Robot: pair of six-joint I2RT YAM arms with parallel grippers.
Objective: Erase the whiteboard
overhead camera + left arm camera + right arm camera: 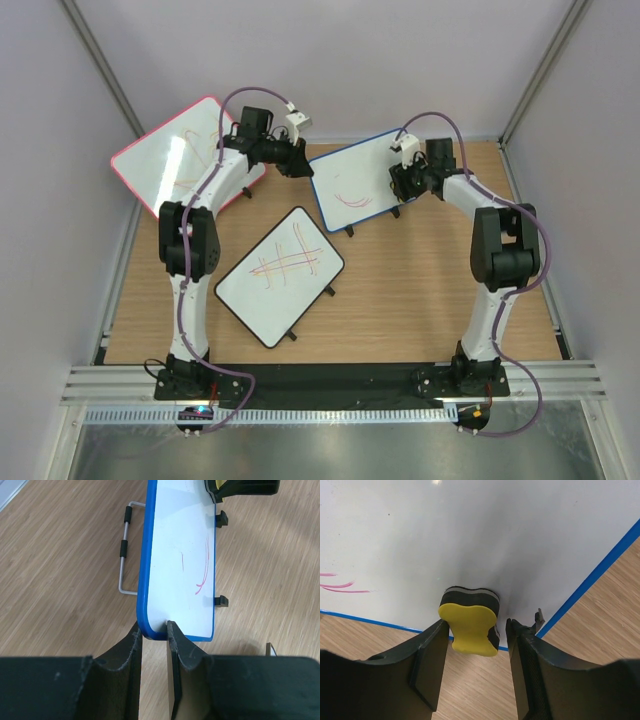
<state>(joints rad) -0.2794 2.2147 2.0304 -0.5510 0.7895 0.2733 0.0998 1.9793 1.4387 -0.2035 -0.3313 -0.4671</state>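
The whiteboard [358, 178] with the blue frame stands propped at the back centre and carries a few pink strokes [202, 575]. My left gripper [300, 163] is at its left edge, shut on the frame's rounded corner [154, 628]. A yellow eraser [470, 622] with a black pad lies against the white surface [470, 530] near the lower blue edge. My right gripper [476, 623] straddles the eraser. Its left finger touches the eraser's side, and a gap shows at the right finger, so it is open. In the top view the right gripper [405, 180] hides the eraser.
A pink-framed board [175, 155] leans at the back left, and a black-framed board [280, 275] with crossed lines lies mid-table. A wire stand [124, 550] juts out beside the blue board. Grey walls close in the table at the back and sides.
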